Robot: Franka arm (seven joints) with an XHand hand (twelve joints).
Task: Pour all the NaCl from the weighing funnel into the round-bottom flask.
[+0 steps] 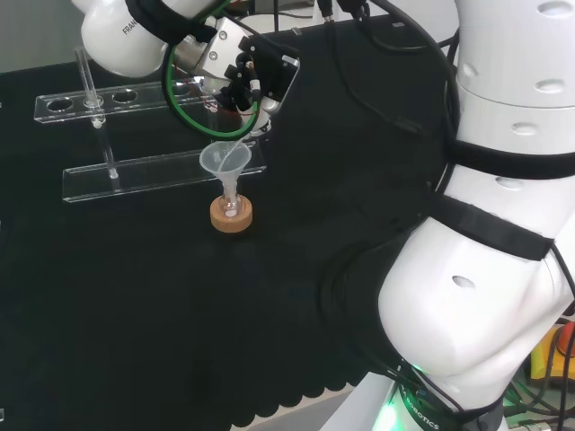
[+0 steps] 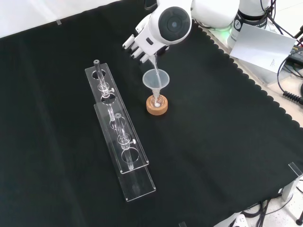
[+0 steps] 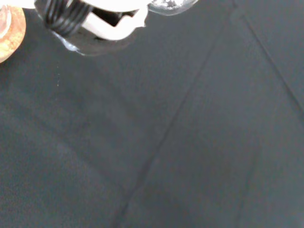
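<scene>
Above the clear plastic funnel [image 2: 155, 78] seated in the small round-bottom glass flask [image 2: 156, 100] on its cork ring stand [image 2: 156, 108], you see the black-and-white hand [image 2: 140, 46] pinching the tilted clear glass weighing funnel [image 2: 154, 62], its spout dipping into the funnel's mouth.

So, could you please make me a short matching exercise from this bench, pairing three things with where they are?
Things:
1. hand
2. cork ring
3. funnel

Places:
A. under the flask
B. in the flask's neck
C. above the funnel, tilting a clear weighing funnel into it

Pairs: 1-C, 2-A, 3-B
</scene>
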